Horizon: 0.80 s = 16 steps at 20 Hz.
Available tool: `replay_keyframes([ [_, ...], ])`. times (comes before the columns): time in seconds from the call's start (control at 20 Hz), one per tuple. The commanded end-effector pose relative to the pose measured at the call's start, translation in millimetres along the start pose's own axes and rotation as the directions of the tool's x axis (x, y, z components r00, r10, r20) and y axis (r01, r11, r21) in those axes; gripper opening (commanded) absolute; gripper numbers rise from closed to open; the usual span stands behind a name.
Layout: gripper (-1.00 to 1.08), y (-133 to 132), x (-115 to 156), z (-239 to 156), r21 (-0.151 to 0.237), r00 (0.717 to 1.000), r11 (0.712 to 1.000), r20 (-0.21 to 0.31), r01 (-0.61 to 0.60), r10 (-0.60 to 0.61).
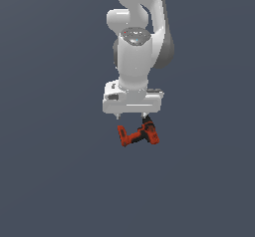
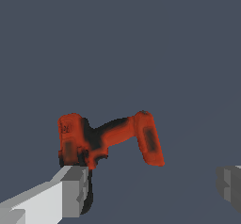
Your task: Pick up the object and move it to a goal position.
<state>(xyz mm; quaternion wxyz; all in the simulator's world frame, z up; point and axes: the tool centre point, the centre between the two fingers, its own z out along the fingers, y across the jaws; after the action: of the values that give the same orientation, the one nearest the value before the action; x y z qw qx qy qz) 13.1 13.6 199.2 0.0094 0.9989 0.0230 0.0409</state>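
The toy power drill (image 1: 138, 135) is lying on its side on the flat grey counter (image 1: 50, 181), directly beneath the arm's gripper (image 1: 131, 116), likely because a descent for the pick is under way. In the wrist view the jaws are standing wide apart, one pale finger (image 2: 66, 190) touching or just beside the drill's head end and the other well clear at about three o'clock. The drill is L-shaped, matte red-orange with black accents and a blocky battery base (image 2: 149, 140).
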Motion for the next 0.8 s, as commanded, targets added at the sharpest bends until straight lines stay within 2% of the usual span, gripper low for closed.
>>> replay_keyframes([
  [0.0, 0.68, 0.0, 0.0, 0.0, 0.000, 1.000, 1.000, 0.000, 0.000, 0.000],
  [0.4, 0.68, 14.9, 0.1, 2.7, -0.007, 0.999, 0.999, 0.000, -0.039, 0.039],
  [0.75, 0.68, 6.3, -8.9, 23.1, -0.003, 0.998, 0.999, 0.045, -0.036, 0.036],
])
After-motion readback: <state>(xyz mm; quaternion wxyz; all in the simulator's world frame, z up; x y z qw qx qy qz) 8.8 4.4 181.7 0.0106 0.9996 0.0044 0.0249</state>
